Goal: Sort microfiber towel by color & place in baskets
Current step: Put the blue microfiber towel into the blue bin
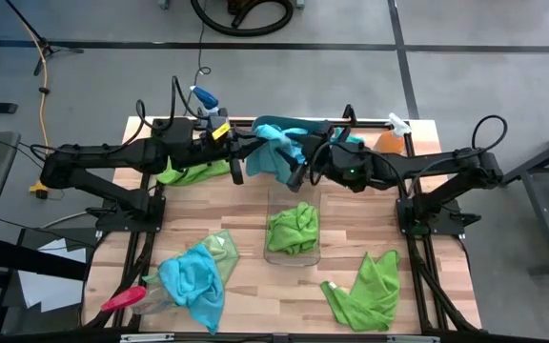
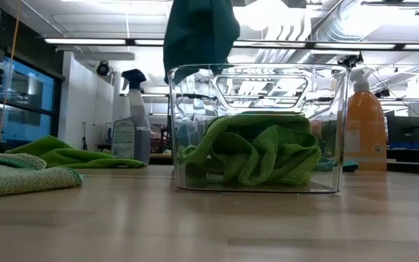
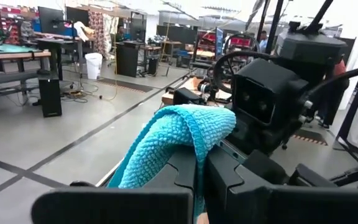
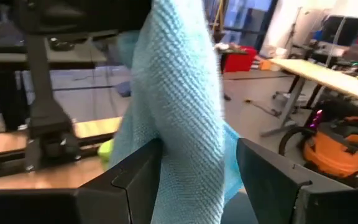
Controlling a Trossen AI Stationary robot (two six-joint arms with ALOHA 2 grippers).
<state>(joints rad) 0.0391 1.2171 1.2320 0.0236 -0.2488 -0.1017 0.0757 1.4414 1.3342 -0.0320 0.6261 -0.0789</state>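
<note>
above wooden table (image 1: 255,286), left gripper (image 3: 199,163) apparently pinches blue towel (image 1: 273,152).

One towel (image 1: 294,229) in the clear bin (image 1: 293,255); spray bottles (image 2: 130,120) behind – table's (image 1: 255,295) far edge.

Bright ceiling strip lights (image 2: 217,42) glare above the clear plastic bin (image 2: 257,131); the wooden tabletop (image 2: 195,225) nearest the camera is blurred.

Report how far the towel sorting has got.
Done: one green towel lies in the clear bin. In hand: the left gripper is shut on a blue towel held aloft, the open right gripper around its hanging part. Left: four loose towels, including the front right one.
</note>
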